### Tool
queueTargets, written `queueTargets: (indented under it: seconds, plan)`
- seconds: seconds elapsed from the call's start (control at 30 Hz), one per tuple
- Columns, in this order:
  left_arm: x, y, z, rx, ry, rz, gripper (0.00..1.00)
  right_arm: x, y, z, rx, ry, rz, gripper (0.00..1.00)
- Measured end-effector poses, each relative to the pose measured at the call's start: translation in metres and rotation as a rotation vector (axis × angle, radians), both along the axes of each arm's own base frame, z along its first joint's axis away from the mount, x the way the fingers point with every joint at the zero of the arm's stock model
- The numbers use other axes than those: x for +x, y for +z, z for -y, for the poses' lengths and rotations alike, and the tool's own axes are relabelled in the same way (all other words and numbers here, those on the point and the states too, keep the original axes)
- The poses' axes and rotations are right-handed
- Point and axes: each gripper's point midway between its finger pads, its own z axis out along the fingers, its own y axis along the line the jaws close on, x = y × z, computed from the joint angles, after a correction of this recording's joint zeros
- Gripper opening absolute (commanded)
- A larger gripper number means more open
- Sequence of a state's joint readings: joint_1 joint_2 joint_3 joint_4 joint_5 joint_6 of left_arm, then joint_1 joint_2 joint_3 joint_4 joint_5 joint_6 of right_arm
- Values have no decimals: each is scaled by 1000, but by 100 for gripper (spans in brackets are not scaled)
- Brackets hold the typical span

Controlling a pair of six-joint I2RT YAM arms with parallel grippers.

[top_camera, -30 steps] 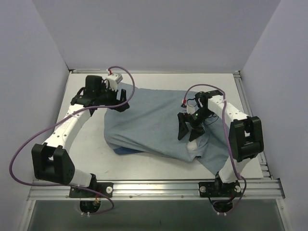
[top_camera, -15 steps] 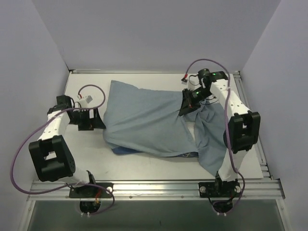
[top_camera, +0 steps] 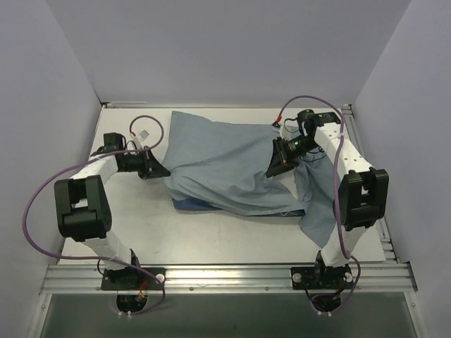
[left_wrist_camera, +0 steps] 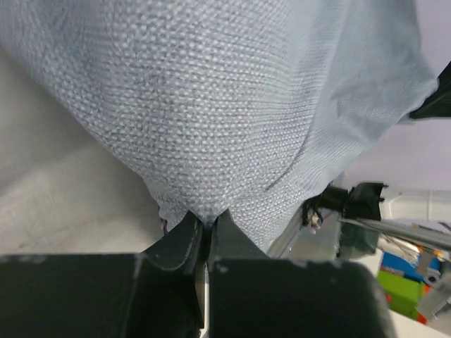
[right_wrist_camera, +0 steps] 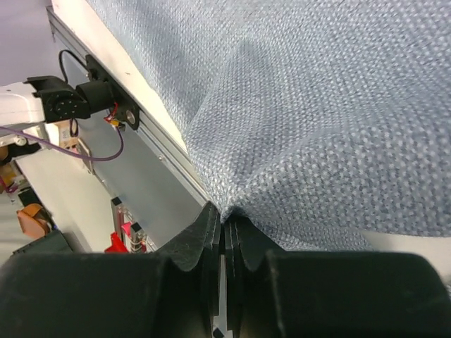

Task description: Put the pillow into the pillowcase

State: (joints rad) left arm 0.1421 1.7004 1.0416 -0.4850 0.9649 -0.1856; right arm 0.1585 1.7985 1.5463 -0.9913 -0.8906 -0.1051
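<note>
While both ends are pinched, step: settling case over pillow (judged).
left gripper (left_wrist_camera: 206, 227): clamped on pillowcase (top_camera: 225, 162), left edge.
right gripper (right_wrist_camera: 225, 224): clamped on its right fold.
pillow: mostly hidden; bulge suggests inside.
next: tug evenly, cloth taut.

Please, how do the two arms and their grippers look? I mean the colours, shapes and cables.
Both the left arm and the right arm have white tubular links joined by blocky black joint housings. A thin purple cable loops loosely along each arm. The left gripper and the right gripper are matte black, each with two flat, tapering fingers. No markings can be read.
</note>
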Motion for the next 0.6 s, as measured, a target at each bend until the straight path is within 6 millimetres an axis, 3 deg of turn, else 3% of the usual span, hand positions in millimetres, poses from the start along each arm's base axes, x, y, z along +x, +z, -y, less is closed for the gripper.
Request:
queueTargets:
  seconds: [0.1, 0.17, 0.23, 0.3, 0.33, 0.4, 0.43, 0.47, 0.6]
  plan:
    - [30, 38, 4, 64, -5, 92, 0, 4, 3, -3, 25, 0, 0, 0]
    - [58, 80, 18, 208, -47, 238, 0, 11, 9, -4, 46, -4, 17, 0]
    - [74, 121, 48, 386, -110, 426, 0, 22, 17, -2, 66, -18, 46, 0]
    - [66, 150, 99, 519, -206, 598, 0, 31, 23, 6, 76, -47, 70, 0]
    - [54, 154, 124, 564, -264, 657, 0, 35, 25, 11, 77, -64, 78, 0]
    - [23, 140, 158, 632, -383, 693, 0, 42, 24, 25, 64, -103, 85, 0]
    - [15, 123, 161, 682, -419, 677, 0, 44, 22, 32, 50, -117, 88, 0]
    - [12, 98, 150, 760, -440, 642, 0, 46, 18, 38, 31, -130, 90, 0]
    - [13, -6, 72, 969, -445, 372, 0, 46, -4, 61, -62, -144, 79, 0]
